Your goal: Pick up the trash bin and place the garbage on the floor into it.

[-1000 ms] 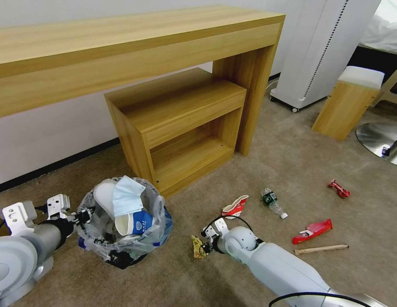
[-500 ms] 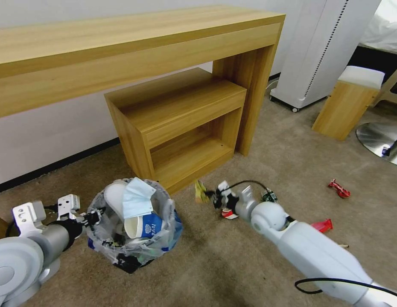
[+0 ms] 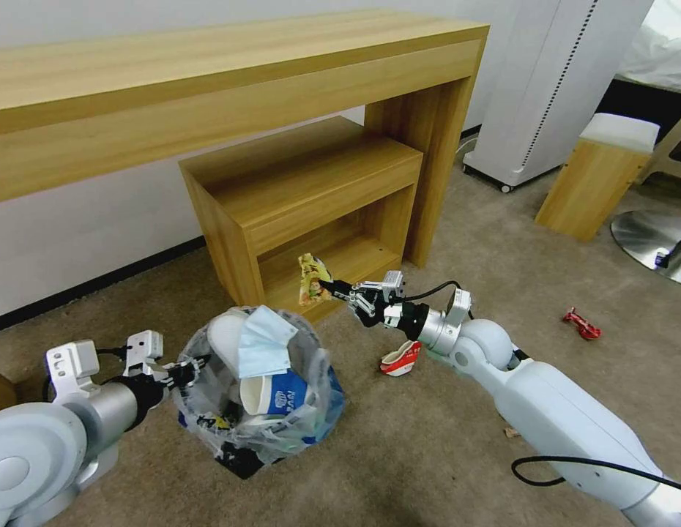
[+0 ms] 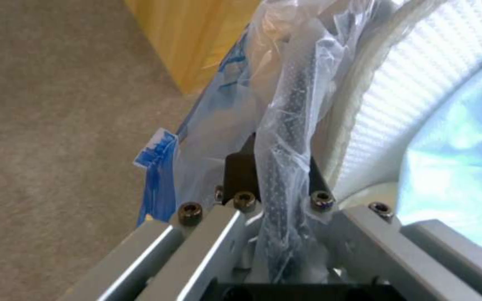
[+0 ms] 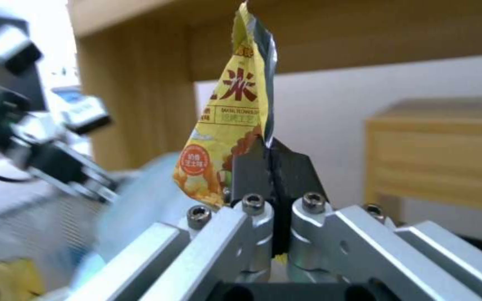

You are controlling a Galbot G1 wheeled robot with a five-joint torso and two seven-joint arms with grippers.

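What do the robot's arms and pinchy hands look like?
Both arms are fat, smooth tubes, pale grey-white, with round ball-like joints. The left gripper and right gripper have black fingertips on silvery metal brackets with dark bolts. Thin black cables loop beside each wrist, and small white boxes sit there too.

Yellow snack wrapper (image 3: 309, 279) with red lettering, an orange-red round badge and a dark inner side. Trash bin (image 3: 238, 460) black, lined with a clear crinkly bag showing blue patches. In it: pale blue mask (image 3: 266, 344), blue-and-white paper cup (image 3: 276, 397), white slipper (image 3: 225, 335). On the grey-beige carpet (image 3: 399, 454): red-and-white crushed bowl (image 3: 401, 359), red wrapper (image 3: 582, 324). Desk (image 3: 209, 95) light wood grain.
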